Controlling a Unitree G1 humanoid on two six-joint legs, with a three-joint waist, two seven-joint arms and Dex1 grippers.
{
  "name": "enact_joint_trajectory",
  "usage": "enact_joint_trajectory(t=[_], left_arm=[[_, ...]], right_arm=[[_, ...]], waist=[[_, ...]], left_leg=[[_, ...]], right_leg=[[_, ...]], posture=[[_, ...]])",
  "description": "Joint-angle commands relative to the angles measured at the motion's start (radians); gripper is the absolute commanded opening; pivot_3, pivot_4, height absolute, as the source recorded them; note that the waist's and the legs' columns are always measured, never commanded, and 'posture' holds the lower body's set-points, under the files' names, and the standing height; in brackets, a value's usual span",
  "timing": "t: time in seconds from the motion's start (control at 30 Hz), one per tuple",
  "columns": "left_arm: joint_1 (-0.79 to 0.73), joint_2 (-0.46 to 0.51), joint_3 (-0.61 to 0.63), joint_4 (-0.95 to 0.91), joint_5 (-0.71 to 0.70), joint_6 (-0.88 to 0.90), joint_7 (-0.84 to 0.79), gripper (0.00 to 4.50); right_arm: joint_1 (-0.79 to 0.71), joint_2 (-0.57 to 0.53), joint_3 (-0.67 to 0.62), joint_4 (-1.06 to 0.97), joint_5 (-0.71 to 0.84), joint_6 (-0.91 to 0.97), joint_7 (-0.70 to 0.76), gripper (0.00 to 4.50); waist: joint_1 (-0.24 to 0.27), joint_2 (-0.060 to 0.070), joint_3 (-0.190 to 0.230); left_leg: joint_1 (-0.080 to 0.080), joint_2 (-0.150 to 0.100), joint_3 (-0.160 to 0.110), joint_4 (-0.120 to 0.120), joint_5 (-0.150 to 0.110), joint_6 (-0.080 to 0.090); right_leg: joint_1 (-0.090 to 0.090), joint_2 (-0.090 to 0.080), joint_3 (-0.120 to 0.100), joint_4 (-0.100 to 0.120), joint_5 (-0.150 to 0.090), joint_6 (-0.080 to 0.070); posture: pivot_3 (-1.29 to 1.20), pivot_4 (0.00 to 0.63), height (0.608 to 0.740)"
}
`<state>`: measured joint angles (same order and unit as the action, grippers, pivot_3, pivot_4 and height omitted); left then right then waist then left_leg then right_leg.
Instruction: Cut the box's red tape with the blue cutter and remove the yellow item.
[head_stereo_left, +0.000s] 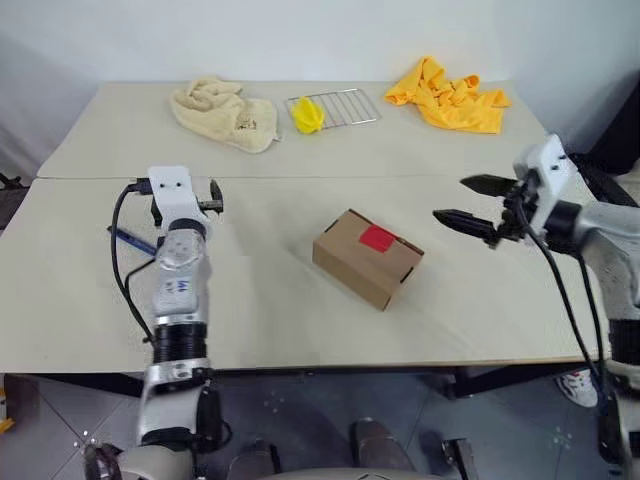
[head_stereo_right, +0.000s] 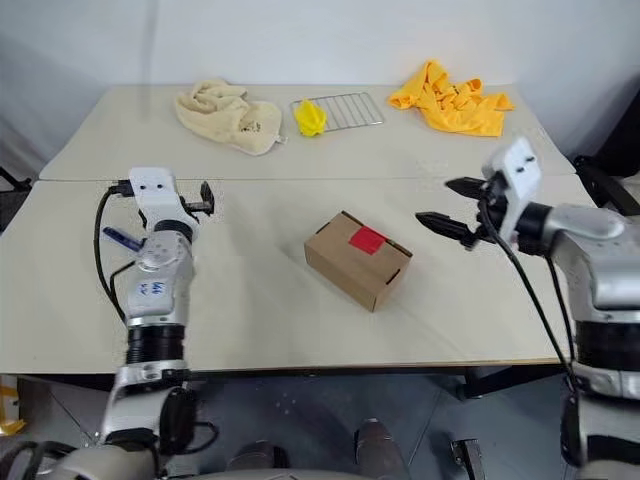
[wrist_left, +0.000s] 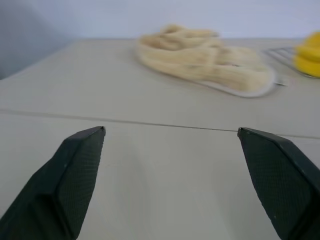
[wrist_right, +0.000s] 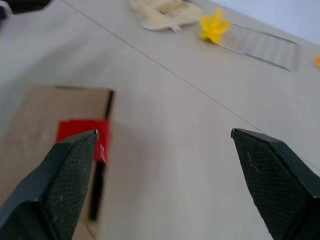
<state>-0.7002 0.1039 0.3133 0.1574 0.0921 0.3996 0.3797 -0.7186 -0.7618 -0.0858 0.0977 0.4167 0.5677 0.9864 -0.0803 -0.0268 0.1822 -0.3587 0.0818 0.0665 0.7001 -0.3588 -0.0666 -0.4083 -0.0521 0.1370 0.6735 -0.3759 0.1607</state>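
Both grippers hang empty with fingers spread wide: the left gripper (head_stereo_left: 205, 196) just beyond the blue cutter (head_stereo_left: 131, 240), the right gripper (head_stereo_left: 462, 202) to the right of the box (head_stereo_left: 367, 258). The box lies between them, its long axis slanting from far-left to near-right, red tape (head_stereo_left: 378, 238) on top.

Head views overlook table (head_stereo_left: 300, 330); wrist views skim it.

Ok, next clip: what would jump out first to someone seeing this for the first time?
The brown box with its red tape sits mid-table between two raised arms, the left gripper and right gripper both with jaws wide open and empty. Along the far edge lie a cream towel, a wire rack and a bright orange cloth.
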Motion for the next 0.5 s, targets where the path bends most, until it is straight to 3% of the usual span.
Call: enact_joint_trajectory(t=[0.03,0.17,0.3,0.5], left_arm=[[-0.049,-0.052,0.102,-0.068,-0.007,0.122,0.19,4.5],[-0.086,-0.096,0.194,-0.059,-0.016,0.257,0.333,4.5],[-0.122,-0.102,0.245,0.01,-0.047,0.26,0.398,4.5],[-0.171,-0.083,0.274,0.14,-0.09,0.2,0.439,4.5]], right_arm=[[-0.06,0.017,0.031,0.051,-0.016,-0.046,0.044,4.45],[-0.127,0.059,0.075,0.107,-0.023,-0.07,0.09,4.45],[-0.2,0.087,0.131,0.181,-0.031,-0.109,0.21,4.45],[-0.289,0.11,0.152,0.294,-0.075,-0.178,0.26,4.45]], waist=[[0.001,0.0,0.0],[-0.002,0.0,0.0],[-0.004,-0.001,0.0],[-0.001,-0.001,0.0]], left_leg=[[0.0,0.0,0.0,0.0,0.0,0.0],[0.0,0.0,0.0,-0.001,0.0,0.0],[0.0,-0.001,0.0,-0.001,0.0,0.0],[0.0,-0.001,0.002,-0.001,0.0,0.0]], right_leg=[[0.0,0.0,0.0,0.0,0.0,0.0],[-0.001,-0.001,-0.001,-0.001,0.0,0.0],[-0.002,-0.005,-0.012,0.0,0.0,0.0],[-0.001,-0.013,-0.032,-0.002,0.004,-0.003]], posture=[[0.0,0.15,0.74],[0.0,0.15,0.74],[0.0,0.15,0.74],[0.0,0.15,0.74]])
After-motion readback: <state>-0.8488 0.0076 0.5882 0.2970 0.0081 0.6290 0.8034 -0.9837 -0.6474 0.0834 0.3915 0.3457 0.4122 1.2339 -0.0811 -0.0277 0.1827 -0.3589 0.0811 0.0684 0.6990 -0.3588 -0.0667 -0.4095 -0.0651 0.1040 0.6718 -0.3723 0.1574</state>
